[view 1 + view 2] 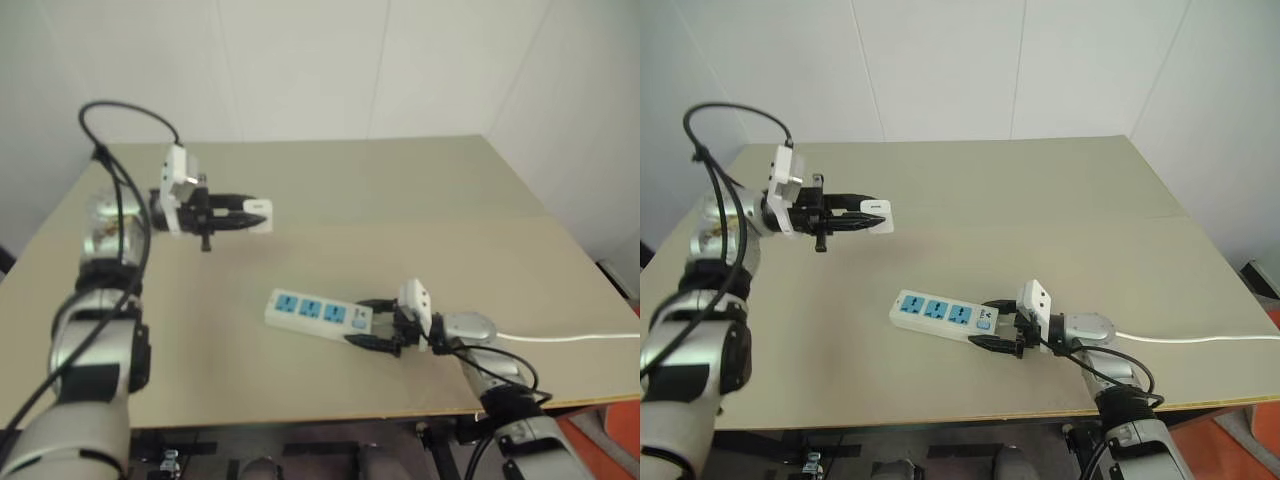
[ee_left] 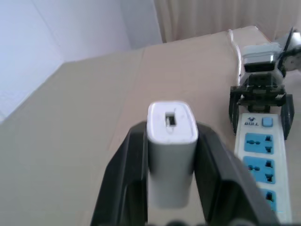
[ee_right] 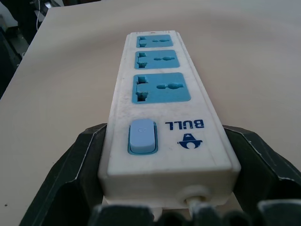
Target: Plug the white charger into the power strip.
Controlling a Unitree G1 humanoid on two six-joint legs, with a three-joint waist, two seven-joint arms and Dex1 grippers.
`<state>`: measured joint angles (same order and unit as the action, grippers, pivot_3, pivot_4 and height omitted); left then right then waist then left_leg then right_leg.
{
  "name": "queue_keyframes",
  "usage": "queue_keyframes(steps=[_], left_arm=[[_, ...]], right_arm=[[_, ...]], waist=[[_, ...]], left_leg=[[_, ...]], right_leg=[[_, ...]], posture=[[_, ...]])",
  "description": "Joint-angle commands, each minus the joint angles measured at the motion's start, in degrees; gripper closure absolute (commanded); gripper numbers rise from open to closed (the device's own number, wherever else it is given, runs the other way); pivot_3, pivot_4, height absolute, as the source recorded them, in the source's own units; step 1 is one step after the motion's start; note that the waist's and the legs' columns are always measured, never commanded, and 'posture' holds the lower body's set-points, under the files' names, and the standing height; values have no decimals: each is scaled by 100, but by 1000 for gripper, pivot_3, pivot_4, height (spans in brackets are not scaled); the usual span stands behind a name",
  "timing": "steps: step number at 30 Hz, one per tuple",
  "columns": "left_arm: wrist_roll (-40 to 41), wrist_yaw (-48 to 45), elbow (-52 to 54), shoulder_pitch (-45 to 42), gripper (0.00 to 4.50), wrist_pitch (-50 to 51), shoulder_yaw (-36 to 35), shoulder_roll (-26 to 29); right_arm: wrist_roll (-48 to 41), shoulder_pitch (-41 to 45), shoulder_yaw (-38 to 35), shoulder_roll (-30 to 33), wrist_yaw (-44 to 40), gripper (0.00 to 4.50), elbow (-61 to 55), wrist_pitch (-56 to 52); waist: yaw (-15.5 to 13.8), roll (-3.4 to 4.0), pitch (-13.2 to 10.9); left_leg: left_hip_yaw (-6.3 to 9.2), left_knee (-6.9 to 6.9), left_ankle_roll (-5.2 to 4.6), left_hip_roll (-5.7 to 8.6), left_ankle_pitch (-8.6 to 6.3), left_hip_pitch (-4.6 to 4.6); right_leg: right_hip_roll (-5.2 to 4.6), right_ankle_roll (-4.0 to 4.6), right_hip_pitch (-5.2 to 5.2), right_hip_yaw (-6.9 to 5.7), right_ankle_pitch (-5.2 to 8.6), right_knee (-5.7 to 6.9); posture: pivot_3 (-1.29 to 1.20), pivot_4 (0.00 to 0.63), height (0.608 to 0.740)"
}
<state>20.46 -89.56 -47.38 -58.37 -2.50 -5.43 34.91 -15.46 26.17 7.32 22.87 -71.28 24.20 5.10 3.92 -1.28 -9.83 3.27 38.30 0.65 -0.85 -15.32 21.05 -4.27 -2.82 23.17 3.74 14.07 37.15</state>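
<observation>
Gripping the white charger [image 2: 171, 150] between its two black fingers, the left gripper [image 1: 250, 217] hangs above the tabletop [image 1: 400, 190], jaws pointing level toward the middle, the charger's slotted end face upward. Over on the near side, the right gripper [image 1: 995, 325] has its jaws clamped on the switch end of the power strip [image 1: 940, 312], which lies flat on the tabletop, all three blue sockets facing up with nothing plugged in, well apart from the charger. A white cord [image 1: 570, 338] trails off to the right edge
</observation>
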Motion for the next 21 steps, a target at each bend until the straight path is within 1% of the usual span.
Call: queue_keyframes(steps=[1,5,10,12,15,18,21], left_arm=[[599,494,1511,554,3506,921,-280,-96],[875,1048,2876,1404,3506,1581,-202,-342],[1204,1561,3738,1811,3506,2253,-138,-617],[1271,1671,3944,1967,3506,2418,-61,-737],[1319,1529,4130,2186,3506,2550,107,-760],[1330,1220,4063,2298,3506,2690,310,-695],[1363,955,3856,2332,3506,2696,350,-694]], right_arm=[[134,124,189,-101,-173,1098,145,180],[186,322,302,-217,-402,1098,395,311],[303,499,414,-353,-535,1098,649,535],[310,535,447,-408,-585,1098,682,547],[303,556,473,-465,-665,1098,681,516],[308,573,494,-503,-734,1098,673,481],[362,578,519,-538,-736,1098,713,515]], waist=[[19,-1,1],[34,0,3],[27,-1,5],[28,1,10],[41,2,20],[38,2,20],[32,2,20]], left_leg=[[2,1,0,0,0,1],[0,1,0,-5,0,-3],[-3,1,1,-4,0,-12],[-3,1,1,-3,0,-16],[-10,-3,1,-4,0,-22],[-10,-4,1,-3,0,-23],[-10,-3,1,-2,0,-24]], right_leg=[[1,0,0,-1,0,0],[4,2,3,2,-1,3],[3,3,-2,5,-2,-2],[3,3,-4,5,-2,-2],[3,3,-5,11,-2,-2],[5,3,-4,12,-2,-4],[4,3,-5,12,-2,-8]], posture=[[0,150,740],[0,150,740],[0,150,740],[0,150,740],[0,150,740],[0,150,740],[0,150,740]])
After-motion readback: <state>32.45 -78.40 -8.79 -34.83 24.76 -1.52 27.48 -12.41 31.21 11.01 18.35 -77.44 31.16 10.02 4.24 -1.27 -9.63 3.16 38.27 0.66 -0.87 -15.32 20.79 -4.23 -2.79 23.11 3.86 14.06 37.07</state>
